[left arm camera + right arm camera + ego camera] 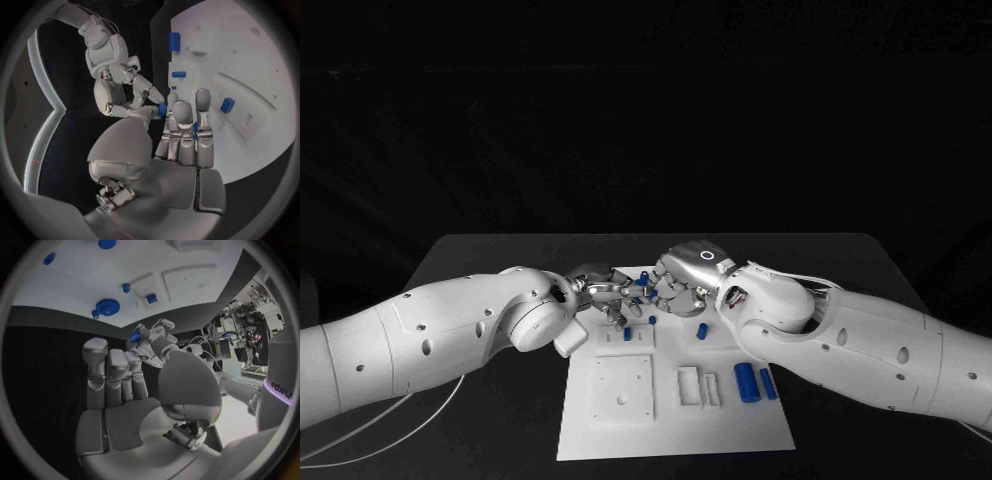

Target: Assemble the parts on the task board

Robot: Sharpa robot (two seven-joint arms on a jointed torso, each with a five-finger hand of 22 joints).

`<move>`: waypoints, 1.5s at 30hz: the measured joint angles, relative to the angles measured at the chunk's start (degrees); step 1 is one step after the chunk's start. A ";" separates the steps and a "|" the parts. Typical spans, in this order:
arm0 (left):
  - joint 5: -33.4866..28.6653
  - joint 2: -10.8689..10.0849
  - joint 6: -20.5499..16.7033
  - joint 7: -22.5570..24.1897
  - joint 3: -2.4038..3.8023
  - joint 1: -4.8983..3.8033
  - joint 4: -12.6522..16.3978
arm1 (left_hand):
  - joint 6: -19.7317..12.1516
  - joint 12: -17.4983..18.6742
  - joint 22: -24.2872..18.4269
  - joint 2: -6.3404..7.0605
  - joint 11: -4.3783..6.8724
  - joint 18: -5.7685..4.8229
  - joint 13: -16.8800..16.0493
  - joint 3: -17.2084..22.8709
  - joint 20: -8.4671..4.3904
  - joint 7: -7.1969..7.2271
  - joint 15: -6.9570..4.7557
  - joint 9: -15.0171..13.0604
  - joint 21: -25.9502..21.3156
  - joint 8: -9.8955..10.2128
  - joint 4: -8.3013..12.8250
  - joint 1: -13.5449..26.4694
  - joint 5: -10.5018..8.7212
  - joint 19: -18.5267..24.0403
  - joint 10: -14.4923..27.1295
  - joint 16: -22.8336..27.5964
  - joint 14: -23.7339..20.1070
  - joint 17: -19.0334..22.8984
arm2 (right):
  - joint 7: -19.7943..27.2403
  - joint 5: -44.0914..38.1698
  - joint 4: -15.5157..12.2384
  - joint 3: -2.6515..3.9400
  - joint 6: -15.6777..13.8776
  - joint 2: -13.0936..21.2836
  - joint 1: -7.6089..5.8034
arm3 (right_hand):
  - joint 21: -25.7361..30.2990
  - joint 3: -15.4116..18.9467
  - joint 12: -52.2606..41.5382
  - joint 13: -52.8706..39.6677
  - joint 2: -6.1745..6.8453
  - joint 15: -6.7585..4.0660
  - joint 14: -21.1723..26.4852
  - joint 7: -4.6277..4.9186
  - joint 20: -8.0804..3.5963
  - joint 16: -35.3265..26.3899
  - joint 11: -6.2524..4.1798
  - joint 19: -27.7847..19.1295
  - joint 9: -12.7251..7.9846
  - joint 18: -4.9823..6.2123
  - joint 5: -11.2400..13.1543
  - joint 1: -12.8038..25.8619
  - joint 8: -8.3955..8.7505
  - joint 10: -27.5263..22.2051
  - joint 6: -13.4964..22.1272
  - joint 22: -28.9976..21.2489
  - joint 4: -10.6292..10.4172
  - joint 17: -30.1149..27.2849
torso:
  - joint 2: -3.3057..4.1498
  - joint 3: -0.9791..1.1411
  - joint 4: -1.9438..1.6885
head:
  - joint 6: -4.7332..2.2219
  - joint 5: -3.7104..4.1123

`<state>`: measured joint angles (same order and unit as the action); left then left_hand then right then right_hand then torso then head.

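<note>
The white task board [733, 420] lies in the middle of the table. Both hands meet above its far end. My left hand [596, 285] pinches a small blue part [161, 110] between thumb and a finger; the right wrist view shows that part [135, 336] at the left hand's fingertips [153, 342]. My right hand [678, 290] is close beside it, its fingers [140, 95] reaching near the part. In its own view the right hand [125, 385] has straight fingers, the thumb apart and nothing in the palm.
Two blue cylinders [744, 380] [769, 383] lie at the board's near right. Small blue parts [702, 328] [627, 333] stand near the middle. White raised blocks [692, 388] sit on the board. A round blue part [106, 306] is near the board's edge.
</note>
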<state>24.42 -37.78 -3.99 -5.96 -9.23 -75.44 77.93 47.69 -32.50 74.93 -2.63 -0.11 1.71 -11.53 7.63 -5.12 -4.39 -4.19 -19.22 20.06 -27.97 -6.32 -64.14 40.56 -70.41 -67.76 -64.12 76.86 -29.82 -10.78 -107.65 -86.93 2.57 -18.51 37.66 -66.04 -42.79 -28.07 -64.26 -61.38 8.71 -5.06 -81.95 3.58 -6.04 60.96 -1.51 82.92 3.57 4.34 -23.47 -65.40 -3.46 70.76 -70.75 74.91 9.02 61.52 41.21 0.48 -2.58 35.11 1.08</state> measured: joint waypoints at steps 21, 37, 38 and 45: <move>-0.54 0.00 0.68 -0.26 0.00 0.00 -0.13 | 3.80 4.87 -0.01 -0.99 -0.10 0.00 2.02 -1.17 -0.21 0.30 0.20 2.37 0.00 4.85 1.52 -0.99 -4.66 0.21 -2.17 -0.23 -0.20 0.17 | 0.45 0.31 0.04 0.00 0.32 -0.12 0.00 | 0.00 0.00 0.00 -0.12 0.00 0.00 0.00 0.09 0.00 0.00 0.00 0.00 0.05 0.00 0.00 0.00 0.05 0.00 0.10 0.00 0.00 -0.02 | 0.00 0.00 0.00 | 0.15 0.04; -1.03 0.01 0.76 -0.49 0.00 0.00 -0.28 | 8.97 9.67 -0.02 -3.04 0.16 0.01 3.69 0.54 -0.21 0.81 0.00 3.18 0.00 9.18 2.57 -3.66 -8.25 0.21 -5.67 -0.23 -0.41 0.22 | 0.97 0.65 0.06 -0.01 0.69 -0.11 0.01 | 0.00 0.00 0.00 -0.13 0.00 0.00 0.00 0.10 0.00 -0.21 0.00 0.00 0.00 0.00 0.00 0.00 0.28 0.00 0.11 0.00 0.00 -0.03 | -0.02 0.00 0.01 | 0.16 0.01; -1.08 0.01 0.75 -0.49 -0.01 0.00 -0.29 | 9.27 9.91 -0.02 -3.10 0.22 0.01 3.71 0.70 -0.21 0.81 0.00 3.18 0.00 9.62 2.68 -3.72 -8.25 0.20 -5.75 -0.23 -0.41 0.22 | 1.01 0.67 0.06 -0.01 0.71 -0.11 0.01 | 0.00 0.00 0.00 -0.16 0.00 0.00 0.00 0.10 0.00 -0.21 0.01 0.00 0.00 0.00 0.00 0.00 0.23 0.00 0.11 0.00 0.00 -0.03 | -0.02 0.00 0.01 | 0.19 0.01; -1.61 0.04 0.67 -0.50 -0.03 0.00 -0.32 | 10.70 11.76 -0.03 -3.29 0.58 0.01 4.23 2.57 -0.41 0.19 -0.21 2.65 0.46 11.37 4.54 -4.50 -8.48 0.41 -7.60 -0.23 -0.17 0.22 | 1.23 0.80 0.09 0.01 0.87 -0.11 0.00 | 0.00 0.00 0.00 -0.18 0.00 0.00 0.00 0.10 0.00 -0.21 0.01 0.00 0.02 0.00 0.00 0.00 0.01 0.00 0.28 0.00 0.00 -0.03 | -0.02 0.02 0.02 | 0.30 0.08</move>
<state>22.81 -37.74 -3.33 -6.46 -9.26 -75.43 77.60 58.39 -20.74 74.90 -5.92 0.48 1.72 -7.30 10.20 -5.53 -4.20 -4.40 -16.57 20.52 -16.59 -1.78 -68.64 32.08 -70.00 -75.37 -64.34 76.69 -29.60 -9.55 -106.86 -86.85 2.58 -17.64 37.55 -66.03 -42.79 -28.06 -64.26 -61.56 8.71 -5.06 -81.95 3.68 -6.04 60.74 -1.51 82.92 3.59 4.34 -23.47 -65.40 -3.45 70.76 -70.47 74.91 9.02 61.49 41.19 0.50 -2.55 35.41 1.16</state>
